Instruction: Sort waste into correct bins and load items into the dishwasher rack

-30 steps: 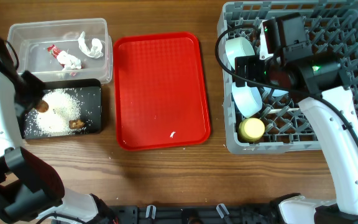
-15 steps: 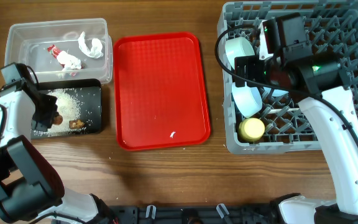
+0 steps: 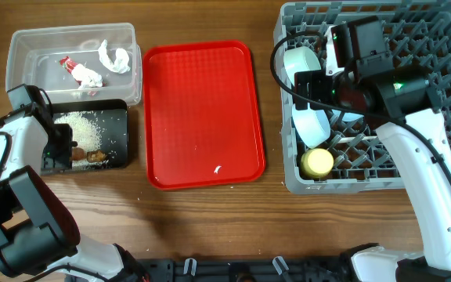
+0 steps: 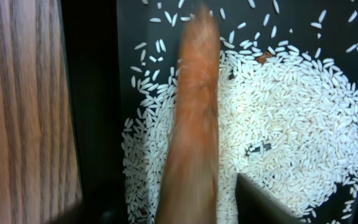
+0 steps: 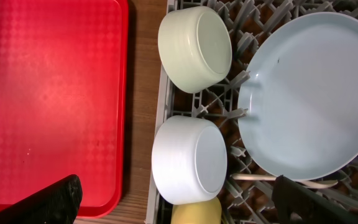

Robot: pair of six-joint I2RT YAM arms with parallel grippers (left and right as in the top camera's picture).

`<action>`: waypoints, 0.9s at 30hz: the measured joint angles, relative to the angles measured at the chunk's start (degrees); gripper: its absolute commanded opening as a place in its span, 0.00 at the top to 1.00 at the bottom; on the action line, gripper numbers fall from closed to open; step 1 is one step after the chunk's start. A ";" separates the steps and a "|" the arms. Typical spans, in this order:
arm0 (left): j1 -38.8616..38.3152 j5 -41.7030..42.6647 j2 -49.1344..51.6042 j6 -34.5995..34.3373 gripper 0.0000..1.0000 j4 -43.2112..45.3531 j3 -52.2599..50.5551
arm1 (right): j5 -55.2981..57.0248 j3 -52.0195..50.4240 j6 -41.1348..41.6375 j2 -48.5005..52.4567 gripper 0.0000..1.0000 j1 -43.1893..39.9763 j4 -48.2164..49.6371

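My left gripper [image 3: 57, 149] hangs over the left end of the black tray [image 3: 117, 116]. In the left wrist view its fingers [image 4: 166, 211] are apart, with the blurred orange-brown stick [image 4: 194, 112] between them over the loose rice [image 4: 291, 124]. A brown lump [image 3: 94, 156] lies in the tray. The clear tub [image 3: 22, 55] holds the wrapper [image 3: 70, 66] and crumpled paper [image 3: 116, 59]. My right gripper [image 5: 185, 199] is open and empty above the grey rack [image 3: 445, 47], which holds two bowls [image 5: 194, 48] [image 5: 188, 158], the plate [image 5: 309, 93], the yellow cup [image 5: 194, 213] and the spoon [image 5: 260, 178].
A red serving tray [image 3: 202, 110] lies between the bins and the rack, with one small white scrap [image 3: 218, 168] on it. Bare wooden table runs along the front.
My left gripper has moved from the black tray's back left corner toward its front left, the stick with it. The right arm has not moved.
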 measured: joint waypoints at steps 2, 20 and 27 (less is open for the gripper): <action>0.00 -0.20 0.00 0.39 0.15 0.07 0.00 | 0.00 0.00 0.00 0.00 0.00 0.00 0.00; -4.70 1.18 -4.20 19.26 0.05 -19.23 13.62 | 0.00 0.00 0.00 0.00 0.00 0.00 0.02; -18.05 5.86 -10.32 34.34 0.04 -14.97 14.53 | -0.02 0.00 0.00 0.00 0.00 0.00 0.02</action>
